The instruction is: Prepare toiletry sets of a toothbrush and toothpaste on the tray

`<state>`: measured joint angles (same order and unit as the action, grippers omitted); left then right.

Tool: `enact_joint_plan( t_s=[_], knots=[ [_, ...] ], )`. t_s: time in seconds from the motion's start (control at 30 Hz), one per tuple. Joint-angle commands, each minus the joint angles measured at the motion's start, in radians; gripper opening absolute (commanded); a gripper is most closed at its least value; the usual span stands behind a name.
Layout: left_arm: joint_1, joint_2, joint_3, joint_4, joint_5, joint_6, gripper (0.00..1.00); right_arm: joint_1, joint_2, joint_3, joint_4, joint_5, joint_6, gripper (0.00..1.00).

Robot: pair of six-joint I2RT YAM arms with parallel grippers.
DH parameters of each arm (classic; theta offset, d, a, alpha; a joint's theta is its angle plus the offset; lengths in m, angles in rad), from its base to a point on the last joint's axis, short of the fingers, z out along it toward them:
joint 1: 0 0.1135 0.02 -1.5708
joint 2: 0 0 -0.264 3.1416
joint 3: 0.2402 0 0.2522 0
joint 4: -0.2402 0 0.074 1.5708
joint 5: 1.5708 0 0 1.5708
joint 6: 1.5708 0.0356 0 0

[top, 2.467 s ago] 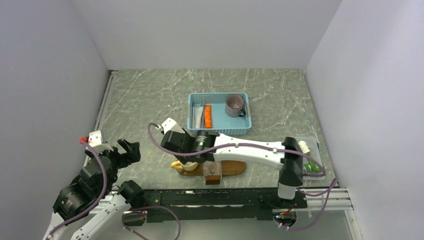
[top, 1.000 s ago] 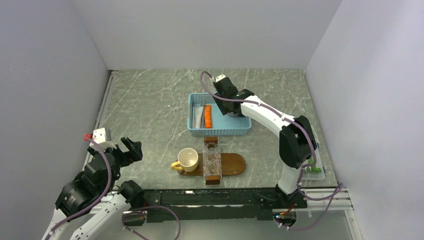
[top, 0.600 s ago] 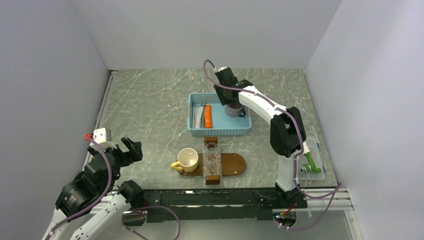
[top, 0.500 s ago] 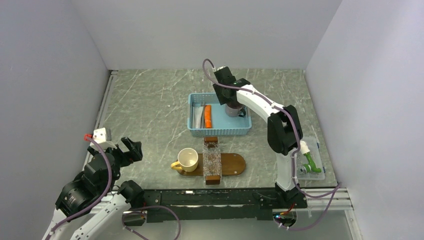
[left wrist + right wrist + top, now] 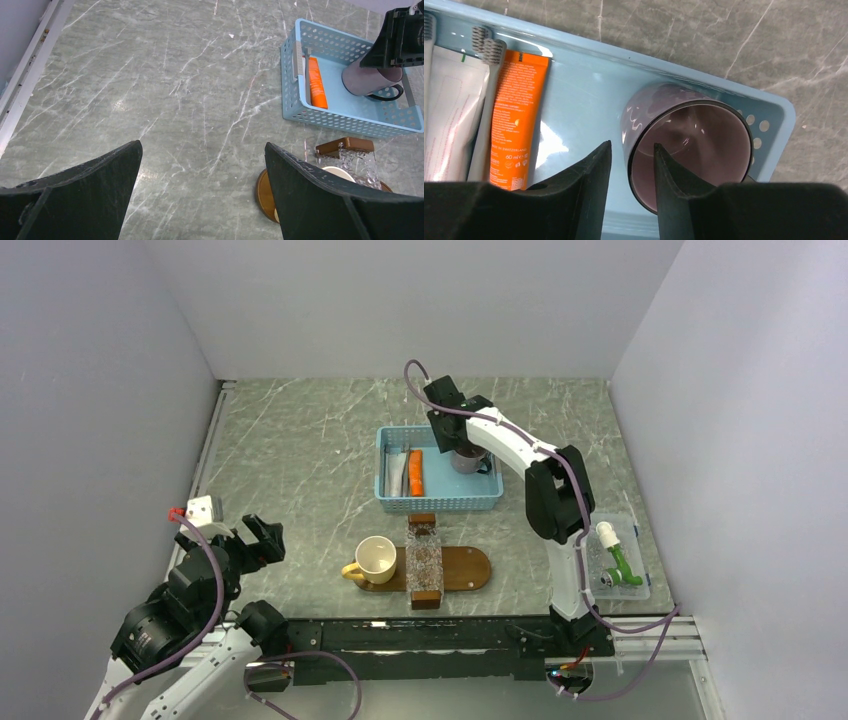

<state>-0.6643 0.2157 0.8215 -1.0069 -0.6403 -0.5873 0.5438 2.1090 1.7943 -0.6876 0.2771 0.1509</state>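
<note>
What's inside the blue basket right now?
In the basket: a purple mug, an orange tube, a white tube and three toothbrushes, two of them between the tubes. The right gripper straddles the mug's wall. Whatever lies under the tubes is covered.

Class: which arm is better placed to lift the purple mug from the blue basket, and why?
Right, likely: the right gripper straddles the mug rim inside the basket, while the left gripper hangs open far from it.
</note>
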Motion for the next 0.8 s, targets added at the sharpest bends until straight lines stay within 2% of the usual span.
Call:
enact_joint_plan(
  t_s=[0.0,0.17,0.57,0.67,0.77],
  knots=[
    [0.004,0.000,0.012,0.040,0.011,0.013,0.99,-0.004,0.009,0.028,-0.010,-0.006,0.022,0.36],
    [0.004,0.003,0.011,0.039,0.011,0.012,0.99,-0.005,0.013,0.007,0.000,-0.014,0.024,0.32],
    [0.004,0.002,0.012,0.039,0.011,0.013,0.99,-0.009,0.030,0.012,-0.012,-0.037,0.018,0.11],
    [0.004,0.002,0.012,0.039,0.011,0.013,0.99,-0.008,0.036,0.020,-0.024,-0.043,0.012,0.01],
    [0.005,0.004,0.013,0.039,0.011,0.012,1.00,-0.009,0.023,0.012,-0.018,-0.048,0.011,0.00]
  ],
)
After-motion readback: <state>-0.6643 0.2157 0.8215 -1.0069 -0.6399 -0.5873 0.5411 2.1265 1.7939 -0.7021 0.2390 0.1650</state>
